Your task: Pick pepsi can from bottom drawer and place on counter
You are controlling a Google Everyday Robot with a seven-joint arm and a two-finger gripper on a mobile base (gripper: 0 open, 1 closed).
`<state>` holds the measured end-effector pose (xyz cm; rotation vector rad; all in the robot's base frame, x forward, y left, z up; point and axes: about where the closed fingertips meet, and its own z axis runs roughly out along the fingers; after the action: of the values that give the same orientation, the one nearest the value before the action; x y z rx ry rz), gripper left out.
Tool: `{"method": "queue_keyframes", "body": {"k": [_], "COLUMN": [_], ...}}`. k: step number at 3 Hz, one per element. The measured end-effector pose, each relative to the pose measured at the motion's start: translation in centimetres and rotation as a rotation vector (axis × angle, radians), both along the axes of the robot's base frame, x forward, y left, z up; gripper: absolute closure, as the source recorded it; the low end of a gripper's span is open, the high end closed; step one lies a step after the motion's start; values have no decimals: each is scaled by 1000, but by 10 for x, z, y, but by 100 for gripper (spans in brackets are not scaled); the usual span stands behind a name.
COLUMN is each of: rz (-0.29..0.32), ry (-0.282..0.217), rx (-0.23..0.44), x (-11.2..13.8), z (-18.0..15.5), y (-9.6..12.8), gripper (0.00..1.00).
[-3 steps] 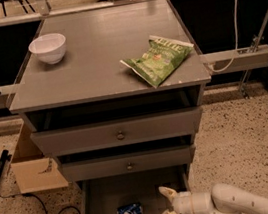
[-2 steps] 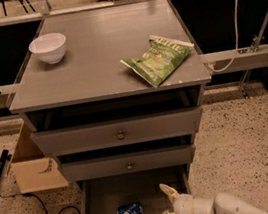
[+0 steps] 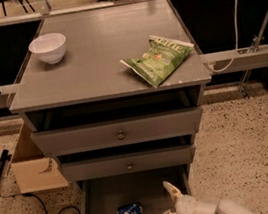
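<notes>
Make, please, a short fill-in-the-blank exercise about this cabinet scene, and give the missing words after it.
1. The pepsi can lies on its ___ in the bottom drawer.
2. In the picture, the gripper, with its fingers open, is to the ___ of the pepsi can.
3. The chip bag on the counter is ___ in colour.
4. The ___ bowl stands at the counter's far left.

Missing words: side; right; green; white.

Hand (spread wide) near pepsi can
</notes>
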<state>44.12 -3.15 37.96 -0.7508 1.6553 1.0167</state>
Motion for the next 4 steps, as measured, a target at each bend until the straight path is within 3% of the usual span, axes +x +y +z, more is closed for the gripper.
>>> {"method": "queue_keyframes", "body": {"k": [2,4], "rz": [46,48], "ry": [-39,-179], "rx": [-80,-214], "x": [7,17], "z": [-8,-8], "y": [3,0], "gripper": [0,0]}}
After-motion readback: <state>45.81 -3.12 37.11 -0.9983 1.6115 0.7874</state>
